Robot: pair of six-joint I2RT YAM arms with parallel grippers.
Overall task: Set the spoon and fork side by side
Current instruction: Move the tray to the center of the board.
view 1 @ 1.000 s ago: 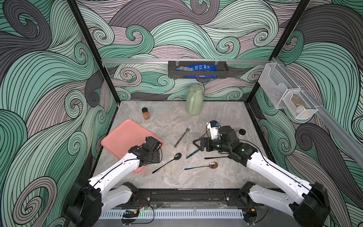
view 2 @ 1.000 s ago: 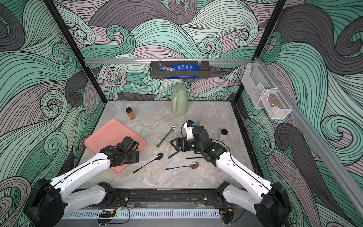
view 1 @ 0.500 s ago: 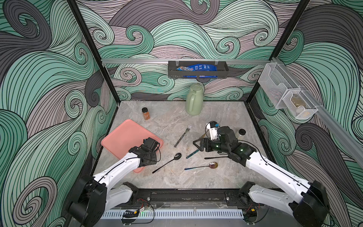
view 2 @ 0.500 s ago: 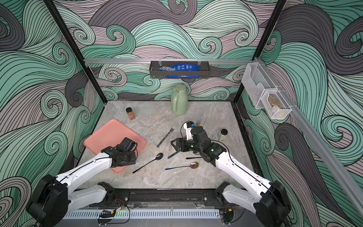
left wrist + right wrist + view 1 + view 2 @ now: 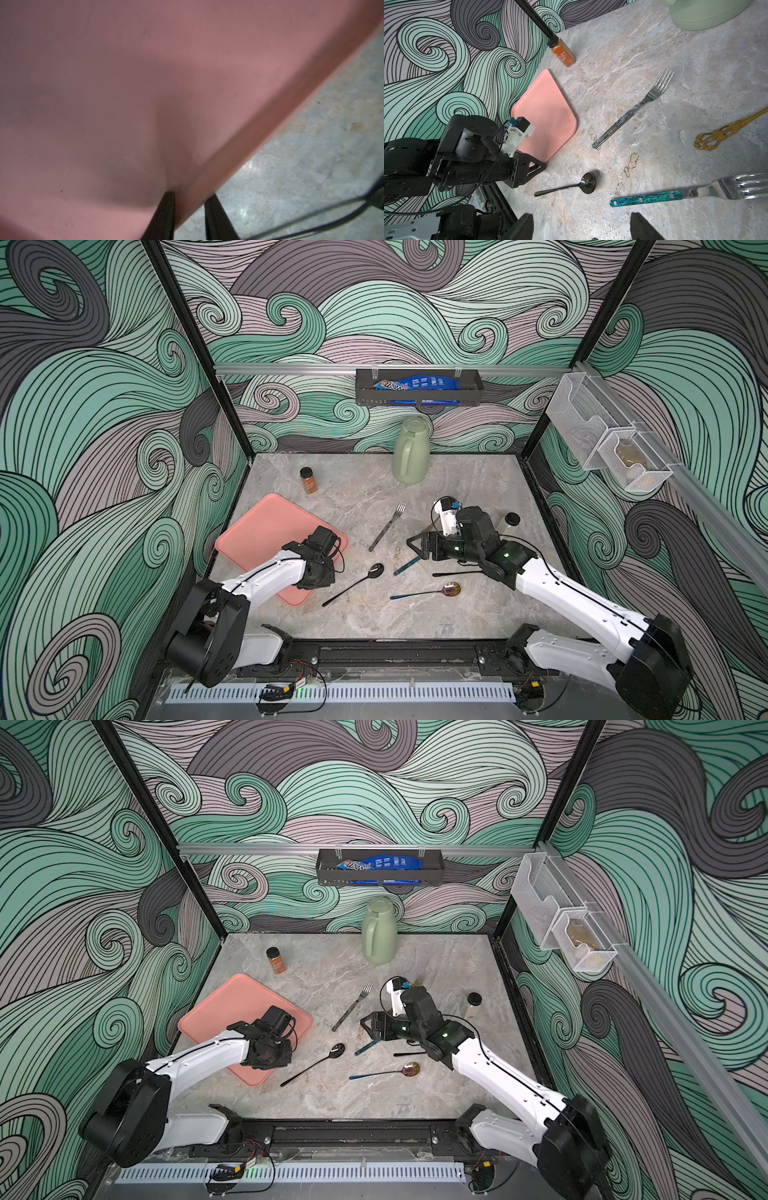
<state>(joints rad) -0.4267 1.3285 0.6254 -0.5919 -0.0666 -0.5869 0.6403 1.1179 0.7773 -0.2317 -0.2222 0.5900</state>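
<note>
Black spoon (image 5: 353,585) mid-table; silver fork (image 5: 386,526) just beyond it, end to end, not yet side by side; right gripper (image 5: 581,216) wide, empty, raised over teal-handled fork (image 5: 406,565), we judge poised to pick; left gripper (image 5: 190,195) pinches pink tray (image 5: 266,531) rim, likely clearing room; since a second ago left jaws narrowed; cutlery unmoved.

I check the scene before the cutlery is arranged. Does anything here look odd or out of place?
Yes. The left gripper has its jaws around the rim of the pink tray, not on any cutlery. Also, brown ring stains mark the table between the silver fork and black spoon.
</note>
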